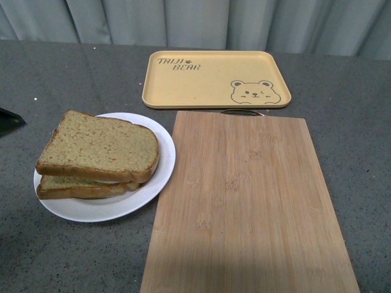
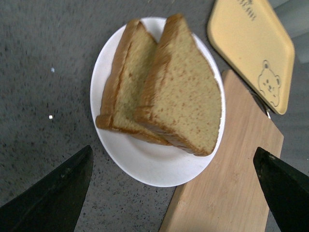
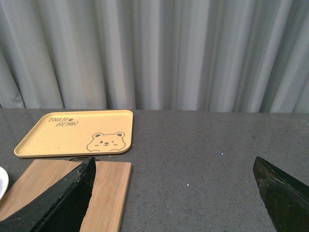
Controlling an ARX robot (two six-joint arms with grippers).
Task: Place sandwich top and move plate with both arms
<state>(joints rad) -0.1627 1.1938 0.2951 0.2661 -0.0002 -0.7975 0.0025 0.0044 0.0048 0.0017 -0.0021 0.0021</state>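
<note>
The sandwich top (image 1: 101,146), a plain tan speckled slice, lies on a second slice (image 1: 70,187) on the white plate (image 1: 91,210) at the table's left. In the left wrist view the top slice (image 2: 186,92) sits offset over the lower slice (image 2: 123,82) on the plate (image 2: 145,166). My left gripper (image 2: 173,153) is open and empty above the plate's near edge, with its fingers (image 2: 53,198) spread wide. My right gripper (image 3: 174,162) is open and empty over bare grey table, right of the board. Only a dark bit of the left arm (image 1: 7,120) shows in the front view.
A bamboo cutting board (image 1: 250,207) lies right of the plate, touching its rim. A yellow bear-printed tray (image 1: 214,78) sits behind the board, near the grey curtain (image 3: 154,53). The board (image 3: 63,188) and the tray (image 3: 72,133) also show in the right wrist view.
</note>
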